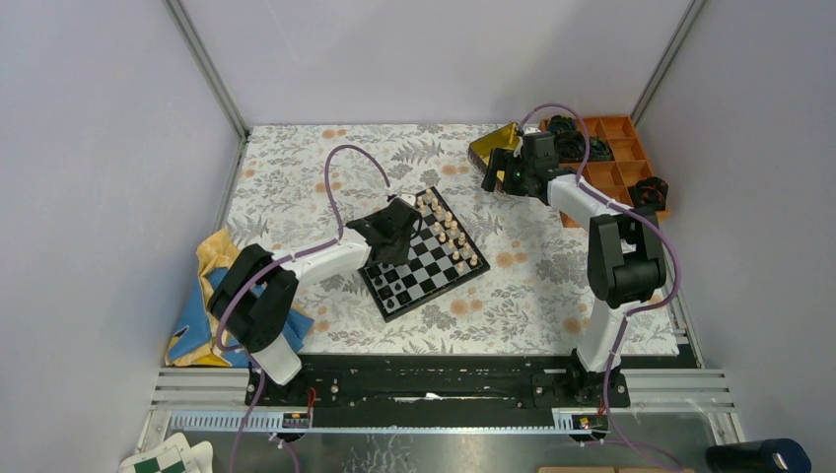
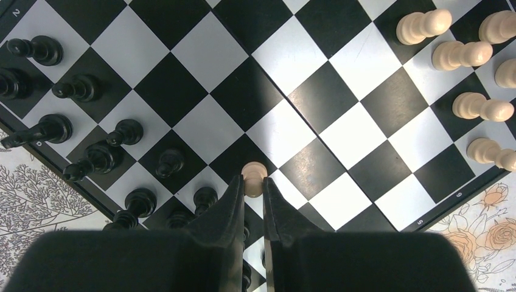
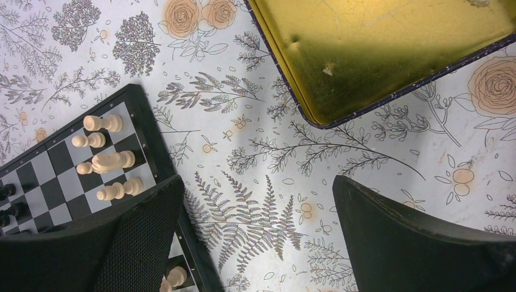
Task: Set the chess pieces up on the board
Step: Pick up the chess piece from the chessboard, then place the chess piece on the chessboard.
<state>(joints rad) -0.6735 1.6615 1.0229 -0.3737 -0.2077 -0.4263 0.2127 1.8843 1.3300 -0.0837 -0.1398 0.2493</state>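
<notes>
Floral cloth [image 1: 296, 177] spreads beneath the board [image 1: 419, 271]. On the board's black side, just beside the black pieces [image 2: 97, 159], the left gripper [image 2: 254, 185] pinches a lone tan pawn [image 2: 254, 173]. Lifting straight up first should spare those neighbours before it crosses to the tan pieces [image 2: 462, 55]. Off the board, the right gripper [image 3: 257, 194] gapes empty.

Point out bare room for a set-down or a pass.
Free: middle of the board between black pieces and tan pieces, bar one tan pawn in the left pincer; cloth between board and gold tin. Crowded: both piece rows.
</notes>
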